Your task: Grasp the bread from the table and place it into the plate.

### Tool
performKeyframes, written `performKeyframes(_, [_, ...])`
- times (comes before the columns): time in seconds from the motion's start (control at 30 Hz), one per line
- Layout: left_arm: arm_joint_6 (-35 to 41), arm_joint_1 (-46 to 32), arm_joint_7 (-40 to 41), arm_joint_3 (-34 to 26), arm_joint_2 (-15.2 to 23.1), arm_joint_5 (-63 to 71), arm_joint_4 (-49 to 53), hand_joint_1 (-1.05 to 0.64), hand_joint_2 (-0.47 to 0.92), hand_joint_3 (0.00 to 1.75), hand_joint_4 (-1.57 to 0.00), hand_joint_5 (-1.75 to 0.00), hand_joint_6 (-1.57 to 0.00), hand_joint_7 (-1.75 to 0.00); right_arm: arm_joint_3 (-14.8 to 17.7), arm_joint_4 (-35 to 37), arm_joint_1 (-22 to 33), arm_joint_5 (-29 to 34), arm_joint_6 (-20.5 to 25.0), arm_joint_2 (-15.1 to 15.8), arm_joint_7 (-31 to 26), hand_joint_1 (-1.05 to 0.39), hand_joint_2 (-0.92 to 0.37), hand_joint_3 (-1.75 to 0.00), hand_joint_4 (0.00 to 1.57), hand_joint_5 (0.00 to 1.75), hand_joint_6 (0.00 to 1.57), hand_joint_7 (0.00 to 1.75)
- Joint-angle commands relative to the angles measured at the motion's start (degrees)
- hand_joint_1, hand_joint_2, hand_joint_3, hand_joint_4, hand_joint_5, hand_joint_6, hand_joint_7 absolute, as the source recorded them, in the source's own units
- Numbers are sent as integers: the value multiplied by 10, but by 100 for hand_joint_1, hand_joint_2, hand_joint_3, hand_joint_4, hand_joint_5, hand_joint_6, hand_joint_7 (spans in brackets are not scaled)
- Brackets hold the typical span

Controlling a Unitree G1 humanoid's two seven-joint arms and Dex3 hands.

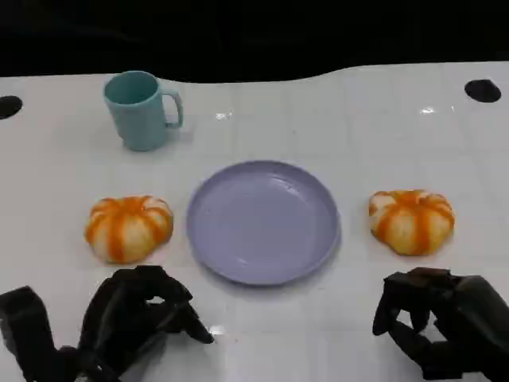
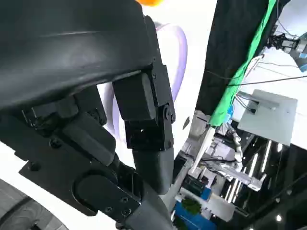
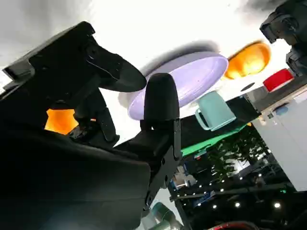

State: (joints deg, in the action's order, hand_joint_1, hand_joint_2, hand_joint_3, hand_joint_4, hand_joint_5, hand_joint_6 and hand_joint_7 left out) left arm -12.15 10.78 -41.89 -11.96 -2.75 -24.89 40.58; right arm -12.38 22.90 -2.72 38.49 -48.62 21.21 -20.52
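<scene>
Two orange-and-white bread rolls lie on the white table, one (image 1: 127,228) left of the lavender plate (image 1: 262,223) and one (image 1: 411,221) right of it. The plate holds nothing. My left hand (image 1: 137,318) hovers near the front edge, just in front of the left roll, fingers loosely bent and apart, holding nothing. My right hand (image 1: 441,325) hovers in front of the right roll, also holding nothing. In the right wrist view its fingers (image 3: 160,103) spread toward the plate (image 3: 192,76), with the near roll (image 3: 60,120) beside them and the far roll (image 3: 247,60) beyond.
A teal mug (image 1: 141,108) stands at the back left, handle to the right, well behind the left roll. Two dark round holes (image 1: 482,90) mark the table's far corners. Bare table lies between the hands and the plate.
</scene>
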Motion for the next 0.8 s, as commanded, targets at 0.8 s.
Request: performKeyframes(0.8, [-1, 7, -2, -7, 15, -1, 2, -105, 67, 0, -157, -61, -157, -34, 0, 13, -19, 5, -5, 8, -15, -10, -42, -116, 78, 174, 66, 140])
